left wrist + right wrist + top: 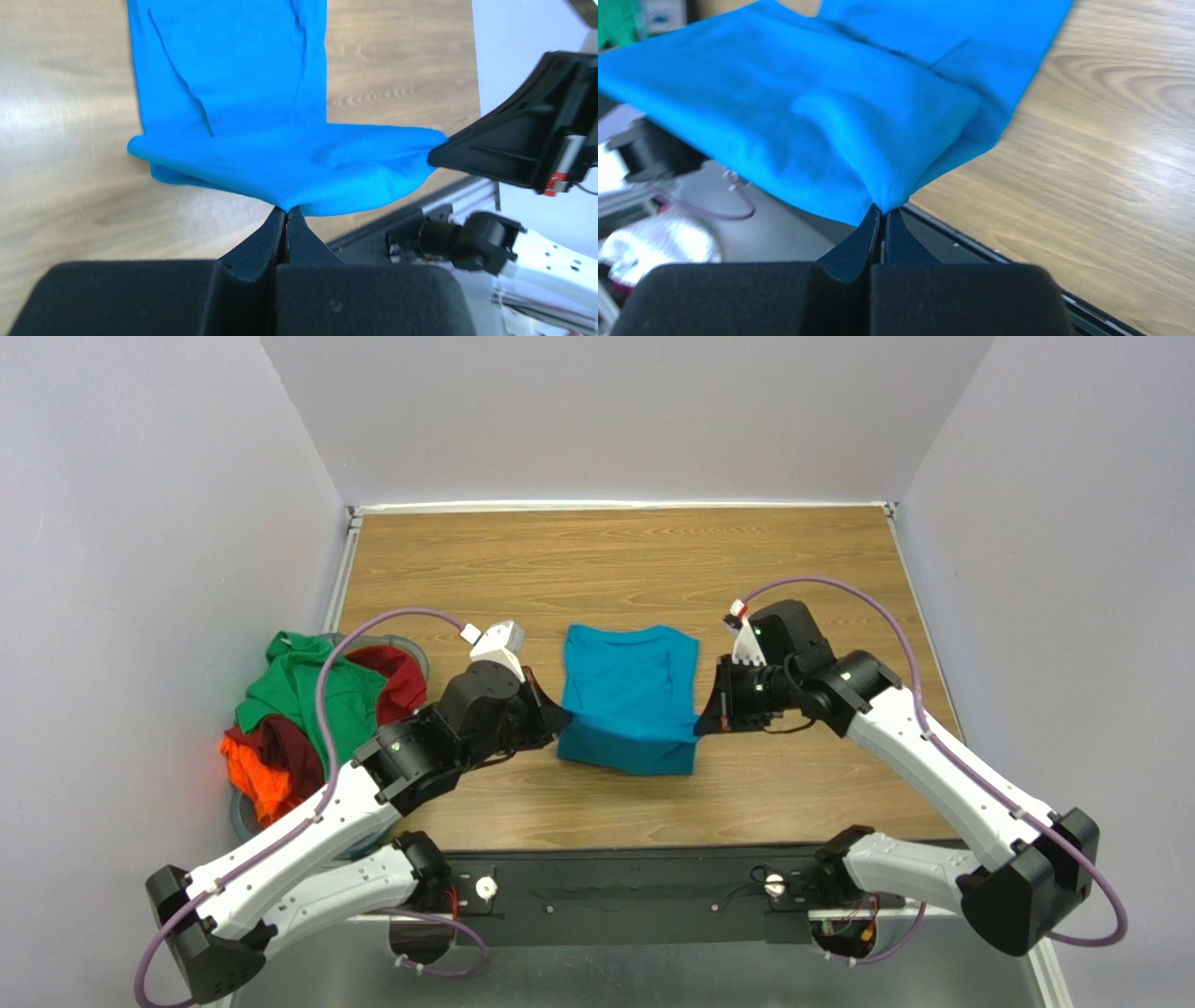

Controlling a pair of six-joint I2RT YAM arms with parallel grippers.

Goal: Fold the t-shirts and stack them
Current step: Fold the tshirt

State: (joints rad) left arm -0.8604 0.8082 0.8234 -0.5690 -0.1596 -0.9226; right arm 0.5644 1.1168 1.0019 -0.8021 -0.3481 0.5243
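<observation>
A teal-blue t-shirt point(630, 695) lies in the middle of the wooden table, its near end lifted and stretched between the two grippers. My left gripper point(560, 717) is shut on its near-left corner, and the cloth point(281, 157) spreads away from the pinched tips point(286, 210). My right gripper point(706, 721) is shut on the near-right corner, the cloth point(829, 105) bunching at its tips point(883, 208). Green point(306, 689), dark red point(400, 679) and bright orange point(260, 766) t-shirts lie heaped in the basket at the left.
A grey-blue round basket point(241, 819) stands at the table's left edge beside the left arm. White walls close the table on three sides. A black rail point(631, 893) with the arm bases runs along the near edge.
</observation>
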